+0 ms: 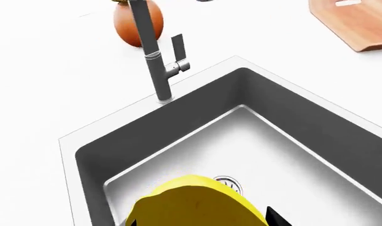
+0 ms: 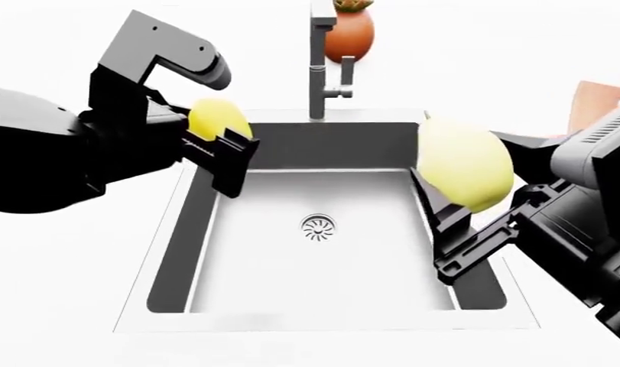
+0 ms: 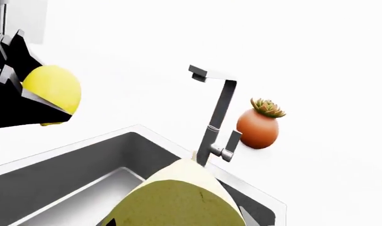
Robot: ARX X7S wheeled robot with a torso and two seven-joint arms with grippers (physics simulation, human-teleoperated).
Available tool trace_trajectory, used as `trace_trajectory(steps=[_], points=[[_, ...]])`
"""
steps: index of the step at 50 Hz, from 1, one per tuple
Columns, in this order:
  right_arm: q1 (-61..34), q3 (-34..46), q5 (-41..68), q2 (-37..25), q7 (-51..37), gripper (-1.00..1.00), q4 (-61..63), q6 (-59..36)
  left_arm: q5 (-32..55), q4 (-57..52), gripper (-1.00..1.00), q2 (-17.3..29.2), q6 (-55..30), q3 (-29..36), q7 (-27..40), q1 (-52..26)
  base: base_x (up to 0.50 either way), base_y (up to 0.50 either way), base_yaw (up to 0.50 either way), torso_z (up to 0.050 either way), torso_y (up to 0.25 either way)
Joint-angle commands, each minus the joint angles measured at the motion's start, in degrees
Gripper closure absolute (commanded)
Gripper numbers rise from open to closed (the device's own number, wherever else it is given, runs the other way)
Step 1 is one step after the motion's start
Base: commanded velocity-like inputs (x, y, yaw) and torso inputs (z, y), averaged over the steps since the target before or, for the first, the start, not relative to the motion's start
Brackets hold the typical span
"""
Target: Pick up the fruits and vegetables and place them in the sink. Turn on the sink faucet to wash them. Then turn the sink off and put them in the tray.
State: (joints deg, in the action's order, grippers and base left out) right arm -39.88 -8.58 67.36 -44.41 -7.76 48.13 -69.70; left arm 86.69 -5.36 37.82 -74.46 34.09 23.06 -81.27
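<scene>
My left gripper (image 2: 226, 136) is shut on the small bright yellow lemon (image 2: 218, 118), holding it above the left rim of the sink (image 2: 320, 145). The lemon (image 1: 194, 202) fills the near part of the left wrist view, over the basin floor and round drain (image 2: 318, 227). My right gripper (image 2: 483, 180) is shut on the larger pale yellow-green fruit (image 2: 465, 163), which hangs over the sink's right wall. The sink faucet (image 2: 317, 69) stands behind the basin with its side lever (image 2: 346, 76) upright. The reddish-brown tray (image 1: 357, 21) lies on the counter to the right, mostly behind my right arm.
An orange-brown pot with a succulent (image 2: 348, 34) stands just behind the faucet. White counter (image 2: 65, 290) surrounds the sink on all sides. No water is visible in the basin.
</scene>
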Motion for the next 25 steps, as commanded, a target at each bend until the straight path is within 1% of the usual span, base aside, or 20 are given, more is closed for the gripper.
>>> trace_trajectory(steps=[1,14,21,23,25], points=[[-2.6,3.6,-0.6,-0.5,1.2,1.00,-1.0,-1.4,0.3,1.2,1.00,-0.9,-1.6,2.1,0.0,-1.1,0.00,0.00,0.50,0.000,0.000],[-1.7,7.4,-4.2,-0.4,2.8,1.00,-2.5,-0.1,0.8,1.0,1.00,-1.2,-1.7,2.8,0.1,-1.3,0.00,0.00,0.50,0.000,0.000],[-1.7,7.2,-3.3,-0.4,1.9,1.00,-2.6,-0.5,0.9,0.9,1.00,-1.1,-1.4,2.9,0.2,-1.5,0.00,0.00,0.50,0.000,0.000],[-2.0,6.9,-2.3,-0.3,1.9,1.00,-2.7,-0.7,0.7,1.1,1.00,-1.4,-1.4,3.2,0.0,-1.7,0.00,0.00,0.00,0.000,0.000],[-2.7,6.6,-0.9,-0.1,1.0,1.00,-3.1,-1.5,0.3,1.5,1.00,-1.9,-1.5,3.7,-0.3,-2.1,0.06,-0.50,0.00,0.000,0.000]])
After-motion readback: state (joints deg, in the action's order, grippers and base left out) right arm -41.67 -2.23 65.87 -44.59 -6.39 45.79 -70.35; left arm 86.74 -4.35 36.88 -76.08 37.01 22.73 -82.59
